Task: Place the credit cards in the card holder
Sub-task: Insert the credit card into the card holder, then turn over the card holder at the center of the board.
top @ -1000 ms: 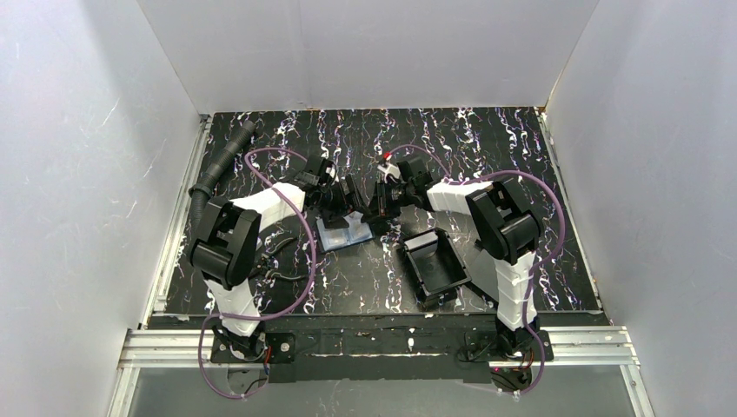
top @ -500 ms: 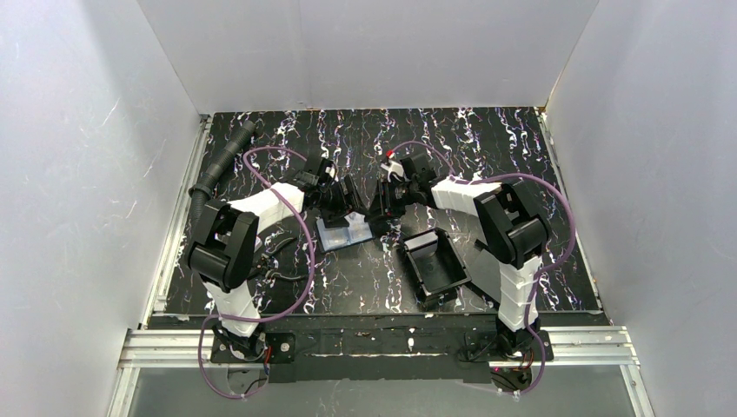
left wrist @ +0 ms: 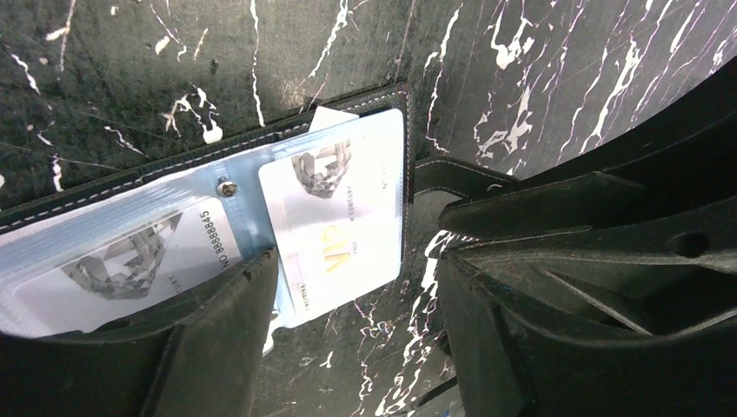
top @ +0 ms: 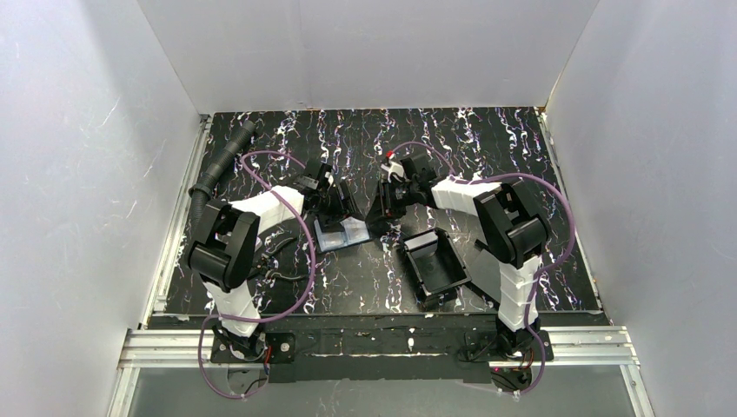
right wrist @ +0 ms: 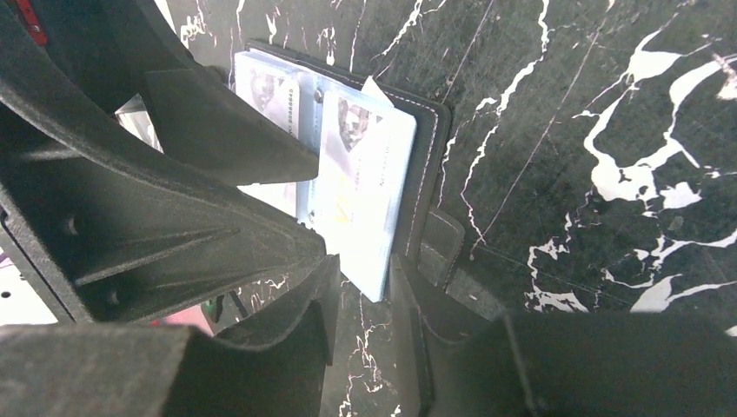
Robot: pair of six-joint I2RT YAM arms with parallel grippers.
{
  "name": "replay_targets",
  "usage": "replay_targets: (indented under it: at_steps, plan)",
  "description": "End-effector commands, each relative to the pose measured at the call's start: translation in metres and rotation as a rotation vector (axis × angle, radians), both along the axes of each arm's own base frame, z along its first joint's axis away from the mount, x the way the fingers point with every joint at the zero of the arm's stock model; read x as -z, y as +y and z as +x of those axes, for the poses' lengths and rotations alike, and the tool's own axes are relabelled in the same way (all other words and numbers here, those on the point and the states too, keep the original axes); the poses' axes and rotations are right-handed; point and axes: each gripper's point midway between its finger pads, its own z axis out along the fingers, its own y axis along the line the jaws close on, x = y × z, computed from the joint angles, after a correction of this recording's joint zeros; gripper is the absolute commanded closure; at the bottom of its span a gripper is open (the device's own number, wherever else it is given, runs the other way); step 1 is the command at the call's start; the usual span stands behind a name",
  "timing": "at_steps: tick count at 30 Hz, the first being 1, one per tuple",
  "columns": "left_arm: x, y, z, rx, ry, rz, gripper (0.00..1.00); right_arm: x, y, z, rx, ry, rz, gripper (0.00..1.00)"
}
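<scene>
You're on the seating step. The card holder (top: 343, 233) lies opened flat on the desk (left wrist: 130, 69), pale blue inside up, directly beneath both grippers. Your left gripper (left wrist: 352, 252) stands wide and holds nothing. One finger (left wrist: 217, 339) lies over the half of the holder that carries the numbered card (left wrist: 130, 269), which looks fully pocketed. The other finger sits off the holder's edge, over bare desk. Between those fingers is the VIP card (left wrist: 335, 226), in its sleeve with its near end flush with the holder's edge. Your right gripper (right wrist: 365, 269) is narrow, with its tips either side of that end. I cannot tell from these views whether they actually pinch the card.

I'd judge the task nearly done, with this second card looking home too. Any further seating calls for a gentle push along the sleeve, away from the right gripper's tips. Keep the card flat so it doesn't buckle or ride over the pocket lip. Use the left finger as a brace so the holder doesn't slide.
</scene>
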Motion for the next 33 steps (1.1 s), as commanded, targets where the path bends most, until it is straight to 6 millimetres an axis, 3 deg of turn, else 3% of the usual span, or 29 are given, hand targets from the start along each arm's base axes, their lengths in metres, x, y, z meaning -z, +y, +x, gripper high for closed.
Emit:
replay_targets:
  at_steps: [1, 6, 11, 23, 33]
  plan:
    - [0.009, -0.001, -0.001, -0.002, 0.018, 0.000, 0.38, -0.005, 0.006, 0.000, -0.026, 0.000, 0.026, 0.63]
    - [0.013, 0.000, 0.000, -0.003, 0.020, 0.009, 0.56, -0.005, 0.010, 0.002, -0.033, -0.012, 0.043, 0.62]
    - [0.020, 0.001, -0.004, 0.000, 0.040, 0.019, 0.66, -0.003, 0.010, 0.002, -0.031, -0.012, 0.038, 0.64]
    - [0.026, 0.005, -0.010, -0.001, 0.057, 0.029, 0.68, 0.006, -0.005, 0.000, -0.005, -0.020, -0.047, 0.63]
    - [0.026, 0.005, -0.010, -0.001, 0.058, 0.025, 0.68, -0.011, 0.013, -0.005, -0.026, 0.001, 0.065, 0.65]
